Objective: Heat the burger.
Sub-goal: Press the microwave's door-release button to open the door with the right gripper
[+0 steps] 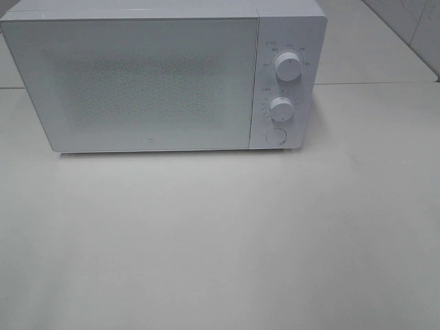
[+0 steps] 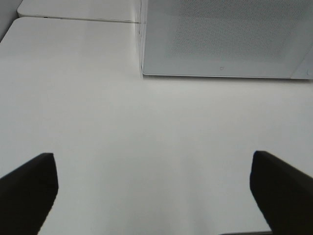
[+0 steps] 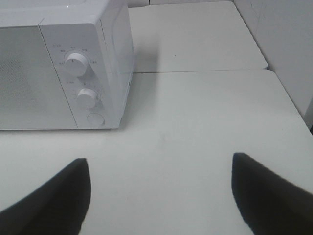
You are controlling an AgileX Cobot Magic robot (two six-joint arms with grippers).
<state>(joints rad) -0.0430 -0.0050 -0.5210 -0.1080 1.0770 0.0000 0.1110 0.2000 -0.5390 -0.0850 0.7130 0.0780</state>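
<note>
- One white table [image 1: 220,240] carries everything; a seam crosses its top to the right of the appliance.
- One white microwave [image 1: 137,82] stands towards the far edge of the table, left of the middle. Its door [image 1: 130,86] is shut, and the dotted window panel lets nothing inside be seen.
- Two pincers are in view, each with two dark fingers. The left pincer [image 2: 152,166] hangs over bare table in front of the door, spread wide with nothing between its fingers [image 2: 29,188].
- The right pincer [image 3: 160,166] hangs over bare table near the microwave's control side, also spread wide and holding nothing.
- The control panel has two round knobs, an upper knob [image 1: 287,67] and a lower knob [image 1: 281,108], with one round button [image 1: 275,136] beneath them.
- Small markings ring both knobs, and a tiny mark sits low on the door; all are too small to read.
- The burger appears in no view, so its place relative to either pincer cannot be told.
</note>
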